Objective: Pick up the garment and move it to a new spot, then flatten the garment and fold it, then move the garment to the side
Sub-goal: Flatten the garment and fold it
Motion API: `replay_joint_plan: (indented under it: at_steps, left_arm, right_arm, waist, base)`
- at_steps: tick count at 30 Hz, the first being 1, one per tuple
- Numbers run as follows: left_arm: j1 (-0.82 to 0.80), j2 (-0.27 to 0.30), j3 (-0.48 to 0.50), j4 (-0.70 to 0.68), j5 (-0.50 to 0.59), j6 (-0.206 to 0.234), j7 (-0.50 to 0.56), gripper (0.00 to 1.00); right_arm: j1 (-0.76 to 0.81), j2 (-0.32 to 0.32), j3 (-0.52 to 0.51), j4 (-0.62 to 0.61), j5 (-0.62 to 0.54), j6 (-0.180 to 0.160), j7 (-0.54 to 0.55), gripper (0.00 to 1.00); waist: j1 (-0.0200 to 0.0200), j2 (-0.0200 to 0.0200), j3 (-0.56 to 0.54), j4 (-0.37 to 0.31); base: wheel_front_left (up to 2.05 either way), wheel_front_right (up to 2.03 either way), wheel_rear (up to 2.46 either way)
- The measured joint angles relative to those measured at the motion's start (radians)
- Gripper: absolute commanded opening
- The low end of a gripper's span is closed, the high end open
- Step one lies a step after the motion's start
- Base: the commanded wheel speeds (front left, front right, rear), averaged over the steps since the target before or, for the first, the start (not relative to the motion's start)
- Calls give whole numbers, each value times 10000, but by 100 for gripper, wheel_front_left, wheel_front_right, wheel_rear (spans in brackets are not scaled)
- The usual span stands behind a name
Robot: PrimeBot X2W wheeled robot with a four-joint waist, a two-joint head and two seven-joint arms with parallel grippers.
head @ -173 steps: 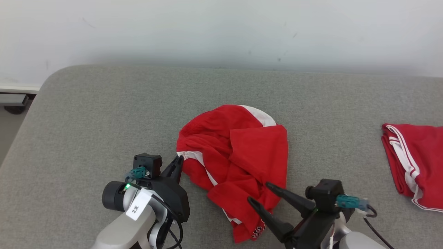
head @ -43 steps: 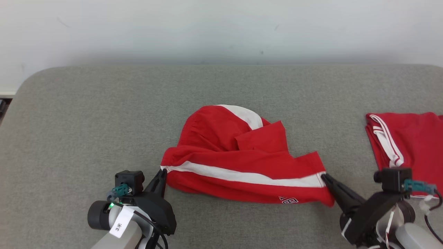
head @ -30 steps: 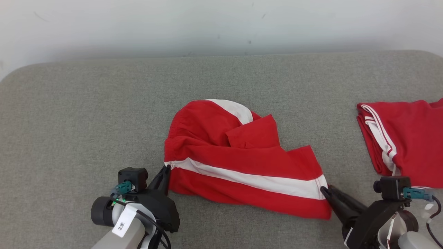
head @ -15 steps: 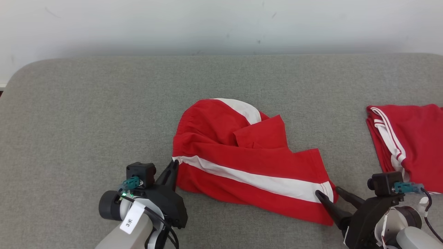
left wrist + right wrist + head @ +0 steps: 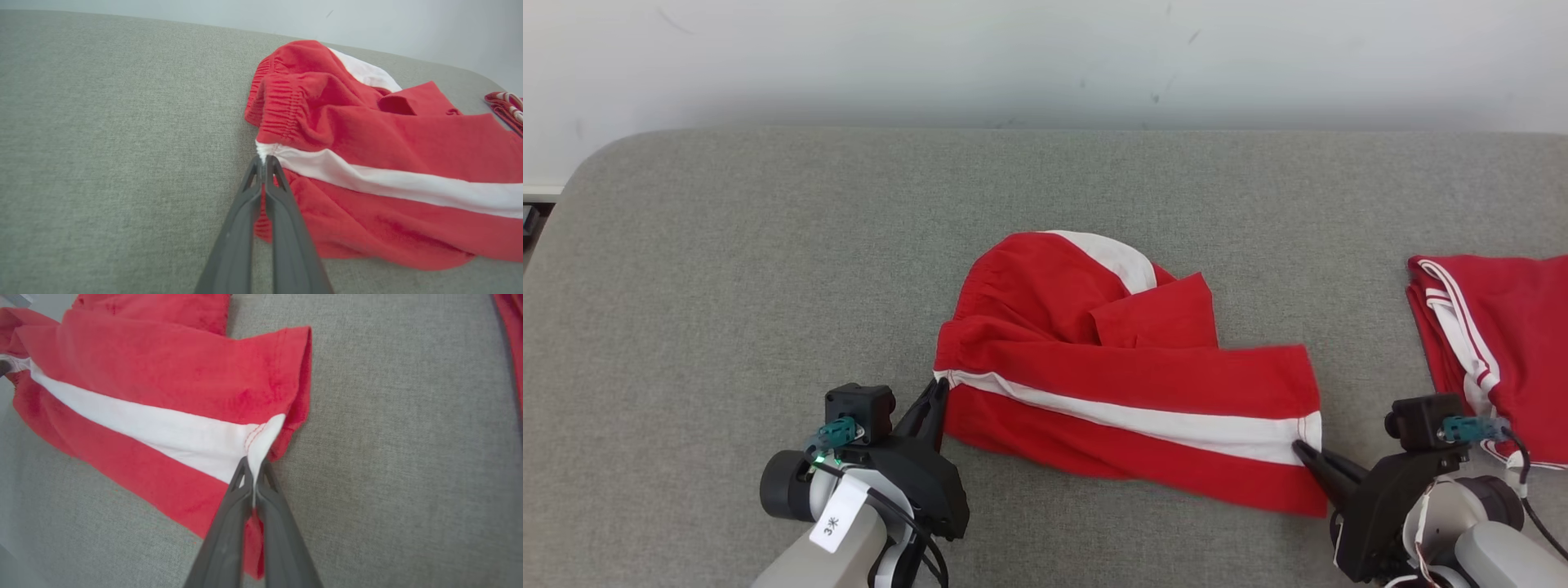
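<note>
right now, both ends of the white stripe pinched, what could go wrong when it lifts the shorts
1. The left fingers and right fingers each pinch only a thin edge of the red shorts; a hard pull may slip it free.
2. The far half lies bunched, so creases may stay.
3. The folded garment lies near the right fingers and could get dragged.

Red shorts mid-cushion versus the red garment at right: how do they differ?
The rumpled red shorts with a broad white stripe lie spread out; the red garment at right is folded, with thin white stripes. The left hand and right hand pinch the shorts; the folded garment lies untouched. Both are red and white.
</note>
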Motion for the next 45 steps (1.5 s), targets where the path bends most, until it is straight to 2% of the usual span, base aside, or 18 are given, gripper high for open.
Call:
replay_joint_plan:
  at_steps: [10, 12, 13, 21, 29, 31, 32, 36, 38, 45]
  left_arm:
    - [57, 111, 94, 65, -10, -8, 0, 0]
    - [91, 111, -2, 90, -17, -69, 52, 48]
    - [133, 107, -25, 88, -17, -98, 56, 100]
    - [266, 382, -146, -190, 130, -77, 46, 100]
    - [272, 378, -307, -439, 330, -77, 61, 100]
    - [282, 368, -395, -441, 382, -77, 217, 69]
    - [291, 357, -407, -437, 382, -77, 226, 64]
    - [288, 330, -487, -391, 391, -77, 403, 34]
    - [283, 322, -481, -380, 389, -77, 416, 2]
    - [265, 341, -339, -368, 389, -52, 441, 0]
  right_arm:
    - [-17, -136, -439, -75, 0, -84, -535, 0]
    - [-10, -136, -437, -63, 0, -81, -606, 0]
    - [-1, -136, -433, -48, 2, -79, -610, 0]
    - [86, -107, -416, 86, 4, -23, -788, 0]
    - [58, 35, -245, 146, 2, 63, -784, 0]
    - [47, 69, -198, 169, 0, 92, -782, 0]
    - [48, 71, -182, 174, -2, 92, -782, 0]
    - [43, 61, -167, 247, -8, 98, -782, 0]
    - [35, 69, -155, 272, -59, 142, -784, 0]
    - [36, 61, -196, 316, -98, 153, -884, 0]
  waist:
    - [0, 0, -51, -123]
    - [0, 0, -66, -126]
    - [0, 0, -81, -123]
    - [0, 0, -260, -20]
    - [0, 0, -383, -20]
    - [0, 0, -396, -74]
    - [0, 0, -399, -106]
    - [0, 0, -391, -219]
    - [0, 0, -383, -275]
    - [0, 0, -349, -327]
  base:
    - [0, 0, 0]
    - [0, 0, 0]
    - [0, 0, 0]
    - [0, 0, 0]
    - [0, 0, 0]
    - [0, 0, 0]
    - [0, 0, 0]
    - [0, 0, 0]
    - [0, 0, 0]
    - [0, 0, 0]
